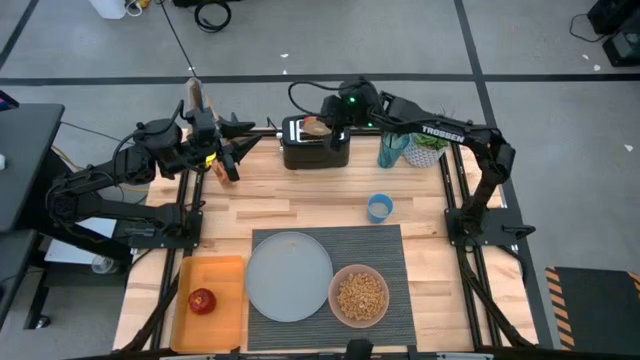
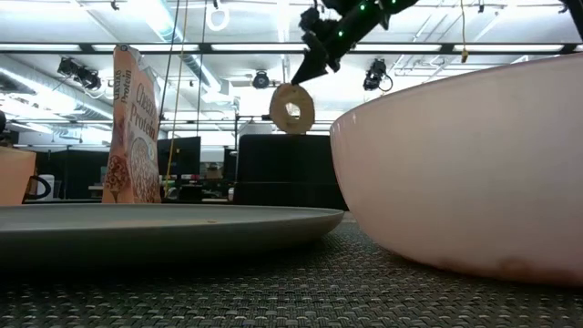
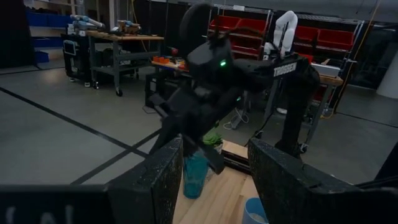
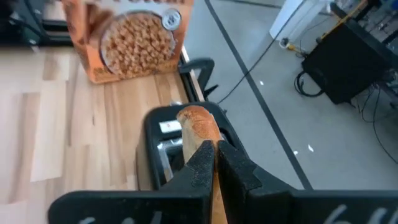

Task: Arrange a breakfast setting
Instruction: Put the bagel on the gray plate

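Observation:
My right gripper is shut on a bagel half over the black toaster at the table's far edge. In the low view the bagel hangs upright under the gripper. My left gripper is open and empty above the far left of the table, next to the cereal box. The dark ribbed mat lies at the near edge and bears the blue-grey plate and the pink bowl of brown cereal. The red apple lies on the orange tray. The spoon is out of view. My right gripper pinches the bagel half between its two fingers at its upper rim, one finger on each flat face. The fingers slant down from above. The bagel hangs on edge below them, just above the toaster's top.
A small blue cup stands on the wood beyond the mat. A teal cup and a green-and-white thing stand at the far right beside the toaster. Bare wood lies between the toaster and the mat.

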`<control>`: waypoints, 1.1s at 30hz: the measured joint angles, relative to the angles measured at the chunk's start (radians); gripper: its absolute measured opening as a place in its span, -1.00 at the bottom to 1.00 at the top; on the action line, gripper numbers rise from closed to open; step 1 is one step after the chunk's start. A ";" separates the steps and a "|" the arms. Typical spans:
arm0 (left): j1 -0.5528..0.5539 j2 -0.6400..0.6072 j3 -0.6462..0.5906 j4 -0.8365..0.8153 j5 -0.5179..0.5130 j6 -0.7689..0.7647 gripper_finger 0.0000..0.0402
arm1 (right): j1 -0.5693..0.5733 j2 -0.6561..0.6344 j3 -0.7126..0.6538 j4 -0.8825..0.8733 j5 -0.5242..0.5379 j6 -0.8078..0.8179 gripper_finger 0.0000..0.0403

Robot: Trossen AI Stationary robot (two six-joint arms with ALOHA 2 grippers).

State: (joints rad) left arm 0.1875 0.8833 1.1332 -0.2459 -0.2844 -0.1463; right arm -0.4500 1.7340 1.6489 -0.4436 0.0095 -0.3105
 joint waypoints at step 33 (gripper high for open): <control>0.000 0.000 0.000 0.002 0.000 -0.033 -0.05 | 0.391 -0.068 -0.220 0.078 -0.504 0.511 -0.90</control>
State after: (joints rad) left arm 0.1875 0.8833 1.1332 -0.2440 -0.2844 -0.1789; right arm -0.0591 1.6661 1.4292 -0.3652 -0.4941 0.2006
